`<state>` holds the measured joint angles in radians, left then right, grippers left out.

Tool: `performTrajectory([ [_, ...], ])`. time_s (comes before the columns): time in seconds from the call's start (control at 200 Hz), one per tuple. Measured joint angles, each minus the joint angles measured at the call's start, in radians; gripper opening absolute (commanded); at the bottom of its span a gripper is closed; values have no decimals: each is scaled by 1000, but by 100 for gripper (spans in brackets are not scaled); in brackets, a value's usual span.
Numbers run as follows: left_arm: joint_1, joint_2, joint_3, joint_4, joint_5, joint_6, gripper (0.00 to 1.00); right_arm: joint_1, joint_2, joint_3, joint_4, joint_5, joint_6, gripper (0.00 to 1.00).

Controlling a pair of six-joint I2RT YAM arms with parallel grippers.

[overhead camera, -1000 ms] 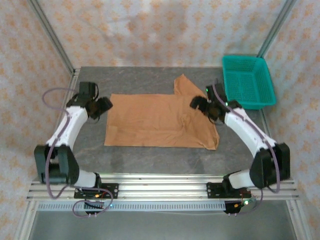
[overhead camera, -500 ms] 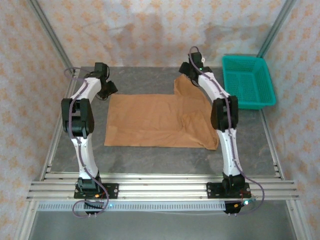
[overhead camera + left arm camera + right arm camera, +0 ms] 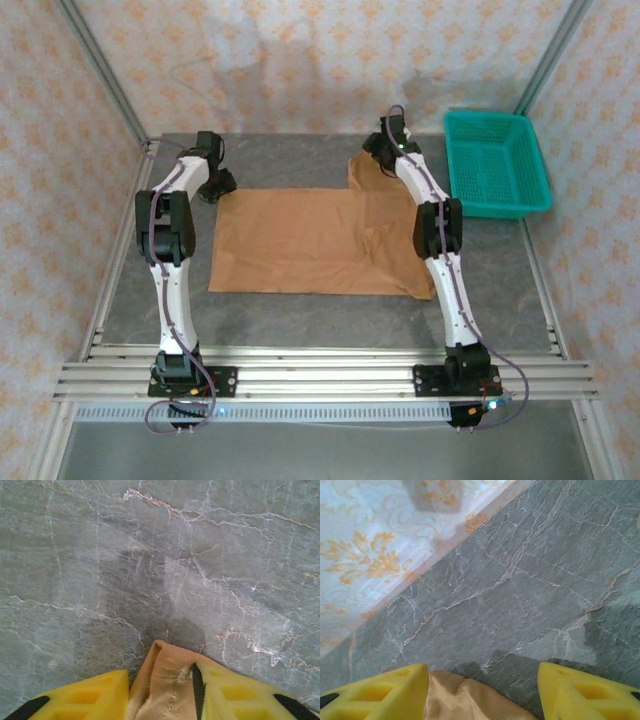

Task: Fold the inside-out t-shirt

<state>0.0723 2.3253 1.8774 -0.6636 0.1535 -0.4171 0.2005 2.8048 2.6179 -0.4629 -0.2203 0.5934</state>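
Note:
The inside-out t-shirt lies spread flat on the grey marbled table, tan, with one sleeve pointing to the far right. Both arms are stretched out to its far edge. My left gripper sits at the shirt's far left corner. In the left wrist view a bunched, seamed fold of the shirt fills the gap of the left gripper, whose yellow fingers press in on it. My right gripper is at the far sleeve, open. The sleeve's edge lies between the right gripper's fingers.
A teal mesh basket stands at the table's far right corner, just right of the right arm. Patterned walls enclose the table on three sides, close behind both grippers. An aluminium rail runs along the near edge.
Both arms have unfolded from beside the shirt and reached out to its far edge. The left jaws have closed in on the corner fold, and the right jaws have narrowed somewhat.

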Motion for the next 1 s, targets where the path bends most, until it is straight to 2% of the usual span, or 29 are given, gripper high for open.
performTrajectory([
  [0.125, 1, 0, 2, -4, -1, -3, 33, -5, 0, 0, 0, -25, 14, 60],
  [0.205, 1, 0, 2, -6, -3, -3, 27, -8, 0, 0, 0, -40, 17, 55],
  [0.275, 2, 0, 2, -12, -9, -3, 20, -9, 0, 0, 0, -54, 16, 42],
  [0.31, 4, 0, 2, -15, -11, -4, 18, -7, 2, 0, -2, -69, 14, 39],
  [0.375, 8, 0, 3, -19, -9, -8, 17, -3, 5, 0, -3, -80, 13, 26],
  [0.51, 4, 1, 7, -21, 4, -11, 14, 7, 8, 0, -4, -103, 13, 17],
  [0.61, -1, 5, 21, -29, 15, -11, 12, 15, 12, 0, -8, -103, 9, 0],
  [0.846, -7, 8, 33, -40, 30, -11, 10, 14, 12, -3, -19, -91, -18, 0],
  [1.001, -7, 8, 33, -40, 41, -11, 9, 5, -48, -72, -35, -83, -46, 0],
])
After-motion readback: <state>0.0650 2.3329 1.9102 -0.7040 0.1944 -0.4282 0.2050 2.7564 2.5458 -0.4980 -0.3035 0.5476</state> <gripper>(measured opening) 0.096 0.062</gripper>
